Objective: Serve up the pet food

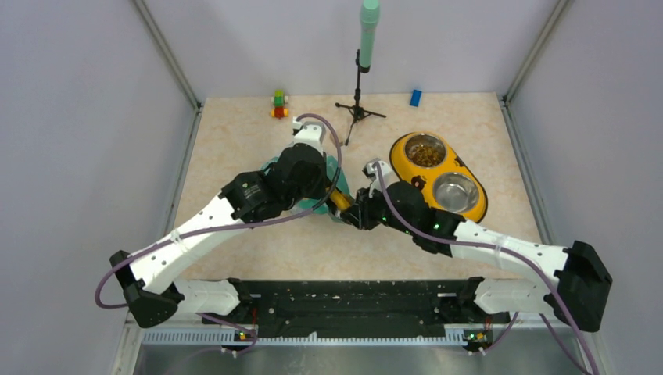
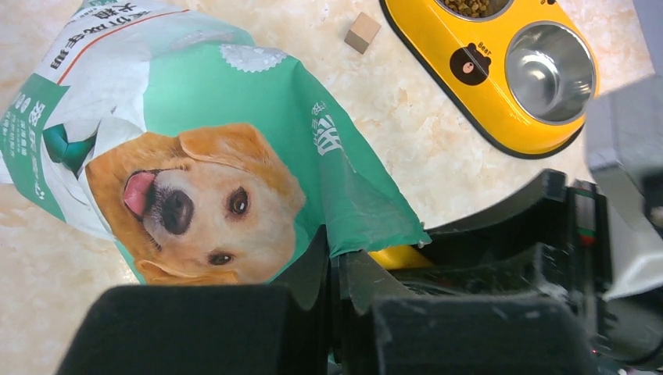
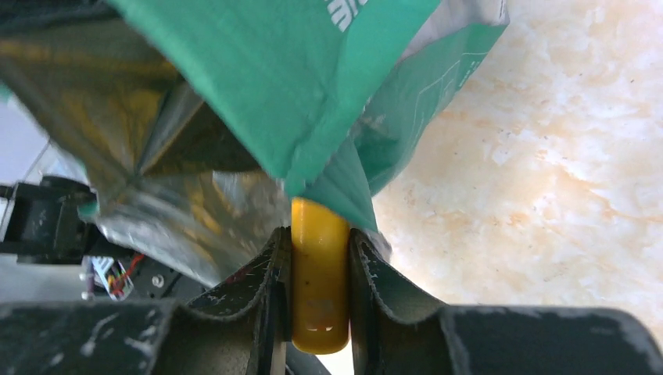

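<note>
The teal-and-white pouch [image 2: 234,117] with a golden dog's face lies tilted on the table, its open mouth toward my right arm. My left gripper [image 2: 338,254] is shut on the pouch's torn top edge. My right gripper [image 3: 320,234] is shut on a yellow scoop handle [image 3: 319,266] that runs into the pouch's silver-lined mouth [image 3: 156,180]; the scoop's head is hidden inside. Pet food [image 1: 425,153] fills the far bowl of the yellow double feeder [image 1: 397,152]. Its near steel bowl [image 1: 455,191] is empty.
A small tan wooden cube [image 2: 363,32] lies between pouch and feeder. A black stand with a mint-green cylinder [image 1: 368,31] rises at the back centre. Coloured toy blocks [image 1: 279,103] and a blue block [image 1: 415,97] sit along the back edge. Grey walls enclose three sides.
</note>
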Robot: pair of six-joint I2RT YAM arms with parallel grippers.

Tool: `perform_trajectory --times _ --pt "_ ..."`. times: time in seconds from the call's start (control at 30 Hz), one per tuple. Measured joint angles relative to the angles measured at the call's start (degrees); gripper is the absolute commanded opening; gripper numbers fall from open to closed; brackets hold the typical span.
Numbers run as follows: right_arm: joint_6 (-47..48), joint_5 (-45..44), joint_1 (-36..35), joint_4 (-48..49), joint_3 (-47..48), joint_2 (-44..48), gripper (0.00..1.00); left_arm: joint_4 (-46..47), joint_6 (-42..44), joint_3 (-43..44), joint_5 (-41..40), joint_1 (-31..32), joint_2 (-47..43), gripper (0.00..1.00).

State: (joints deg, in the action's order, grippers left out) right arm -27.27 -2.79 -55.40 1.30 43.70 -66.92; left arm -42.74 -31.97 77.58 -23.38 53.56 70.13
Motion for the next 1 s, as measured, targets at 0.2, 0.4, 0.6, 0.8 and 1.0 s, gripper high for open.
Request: perform_trajectory --times 0.2,0.4,0.6,0.8,1.0 --pt "6.6 -0.4 -1.8 -3.8 -0.2 5.5 0.0 -3.3 1.9 3.9 5.1 -4.0 0.2 0.0" --pt "11.3 -1.0 -3.8 -9.6 2.3 6.5 0.0 -5.6 2.7 6.3 8.1 -5.4 1.7 0.0" --pt "14.0 -1.7 -4.8 -17.0 6.7 7.2 0.0 -6.4 3.3 7.4 8.2 -6.4 1.7 0.0" --pt "15.8 -1.4 -4.9 -25.9 10.8 10.6 0.0 -7.3 3.7 8.2 8.1 -6.9 1.8 0.0" --pt "15.8 -0.5 -5.0 -34.0 14.0 13.0 0.0 -7.6 3.9 9.4 8.2 -7.7 2.6 0.0"
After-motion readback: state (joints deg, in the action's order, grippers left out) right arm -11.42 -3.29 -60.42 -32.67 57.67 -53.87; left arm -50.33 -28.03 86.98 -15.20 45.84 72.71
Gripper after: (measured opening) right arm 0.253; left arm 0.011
